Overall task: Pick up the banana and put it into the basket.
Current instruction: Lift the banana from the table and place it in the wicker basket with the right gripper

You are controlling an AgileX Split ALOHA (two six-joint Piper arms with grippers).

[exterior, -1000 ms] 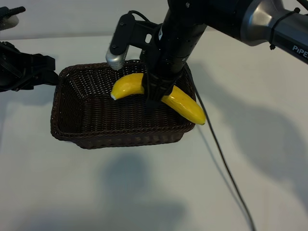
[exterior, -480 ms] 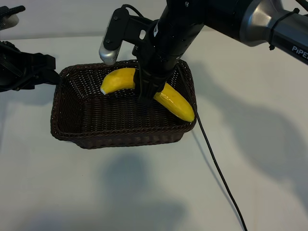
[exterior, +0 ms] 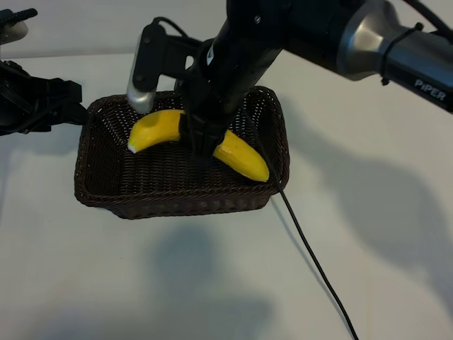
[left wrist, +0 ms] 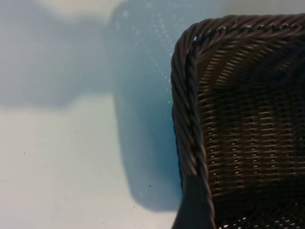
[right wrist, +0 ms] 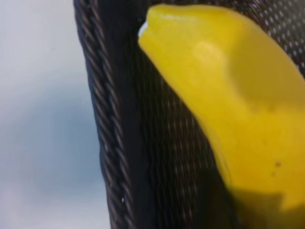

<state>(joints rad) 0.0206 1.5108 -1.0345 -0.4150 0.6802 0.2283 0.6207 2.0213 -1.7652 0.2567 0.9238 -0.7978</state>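
Banana [exterior: 159, 127], yellow and curved, held in the air over the basket [exterior: 106, 195] interior, above the half nearer the arms. One tip points toward the left arm's side; the other tip hangs lower, near the basket's right wall, still inside the rim. No visible contact between banana and basket floor. Right hand [exterior: 199, 142] is closed around the banana's middle, pointing steeply down, its dark fingers covering the mid-section so the fruit shows on both sides of them. Right wrist view: banana [right wrist: 238, 105] fills the right part of the frame, with the braided rim and woven wall of the basket [right wrist: 107, 143] running just beside and below it.

Basket sits on the white table [exterior: 212, 283], dark brown wicker, rectangular with rounded corners. A black cable [exterior: 315, 265] trails from the right arm across the table past the basket's right end.

Left hand [exterior: 60, 99] is parked just beside the basket's left end, above the table, holding nothing, jaws spread. Left wrist view shows only a corner of the basket [left wrist: 188, 119] and bare table [left wrist: 62, 167].
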